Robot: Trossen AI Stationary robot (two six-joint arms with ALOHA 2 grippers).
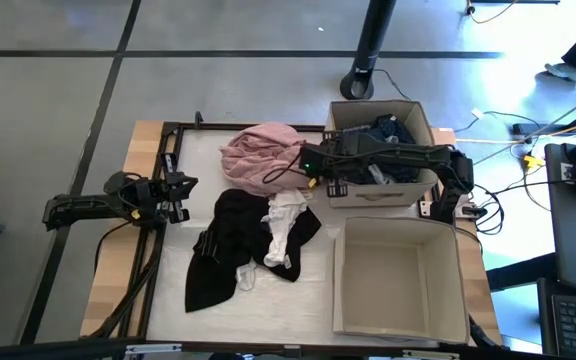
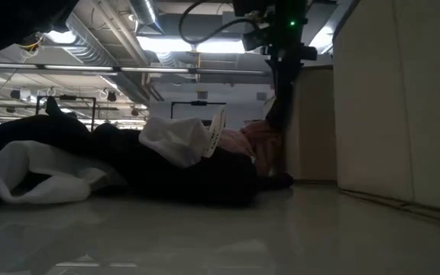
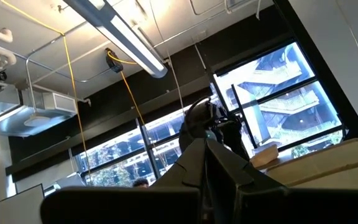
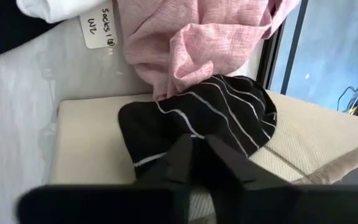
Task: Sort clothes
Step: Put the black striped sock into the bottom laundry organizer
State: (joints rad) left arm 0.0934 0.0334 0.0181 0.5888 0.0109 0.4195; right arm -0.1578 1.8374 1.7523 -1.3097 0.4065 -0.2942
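Right gripper (image 4: pixel 194 149) pinches a black striped sock (image 4: pixel 210 118) at the box (image 1: pixel 413 125) rim, so the box lies just behind it. Pink piece (image 1: pixel 260 155) is beside. Left gripper (image 1: pixel 173 195) waits far off; its fingers are shut.

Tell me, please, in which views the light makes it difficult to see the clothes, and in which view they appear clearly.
Low view: bright ceiling lamps behind leave the black garment a dark silhouette, and the tabletop reflects glare. High view: even light, pink piece clear. Right wrist view: the striped black piece is sharp, while the right gripper gripping it is blurred. Left wrist view: no clothes, mostly ceiling and windows.
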